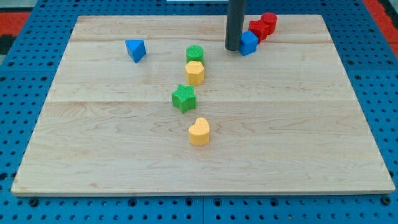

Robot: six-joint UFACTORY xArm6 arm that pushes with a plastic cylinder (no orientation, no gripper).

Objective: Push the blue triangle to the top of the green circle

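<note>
- camera view: the wooden tabletop [124,155] carries the blue triangle [135,50] toward the view's upper left, well apart from the green circle [194,53], which sits near the top centre, touching a yellow block [195,72] just below it.
- lower down stand a green star [184,98] and a yellow heart [199,131]; at the view's upper right a blue block [249,43] sits against two red blocks [263,26].
- my tip [234,48] stands just left of that blue block, to the right of the green circle and far from the triangle. there is no claw on this rod, so no open or closed state to tell.
- step in hand, as i judge it: the approach, with the triangle not yet touched.
- next move calls for travelling round to the triangle's left side, passing above the circle without nudging it, then pushing rightward and slightly up so the triangle ends just above the circle.
</note>
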